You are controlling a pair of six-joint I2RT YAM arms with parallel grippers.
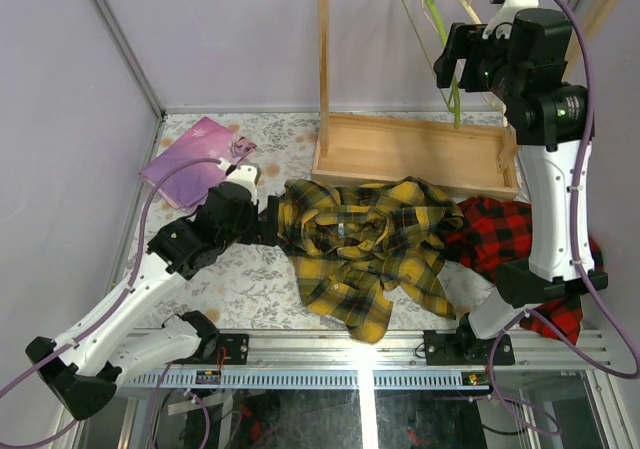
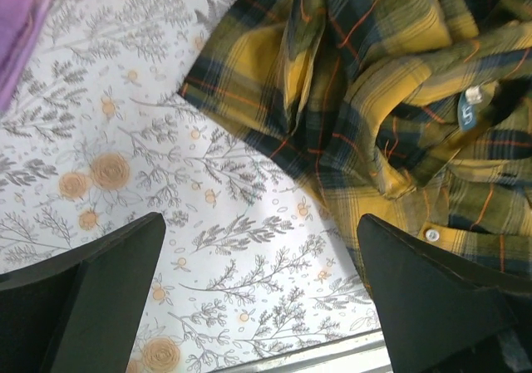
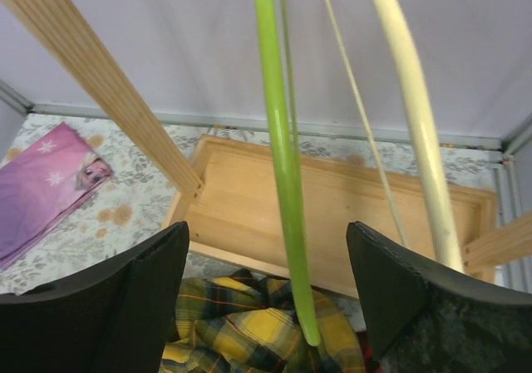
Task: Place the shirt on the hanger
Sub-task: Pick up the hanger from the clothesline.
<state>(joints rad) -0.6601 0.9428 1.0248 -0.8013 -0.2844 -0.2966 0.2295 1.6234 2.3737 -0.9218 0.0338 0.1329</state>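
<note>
A floral-covered table (image 1: 250,279) sits between lavender walls, with a wooden rack (image 1: 410,154) at 12 o'clock. The shirt (image 1: 365,244) lies crumpled at the centre, a red garment (image 1: 505,239) touching it at 3 o'clock and a purple cloth (image 1: 190,159) at 10 o'clock. The left gripper (image 2: 259,223) hangs low over the table at the shirt's 9 o'clock edge, jaws wide and holding nothing. The hanger (image 3: 281,157) hangs from the rack's rail beside a cream hanger (image 3: 411,124). The right gripper (image 3: 266,228), raised at 1 o'clock, straddles its green arm, jaws wide and not touching it.
</note>
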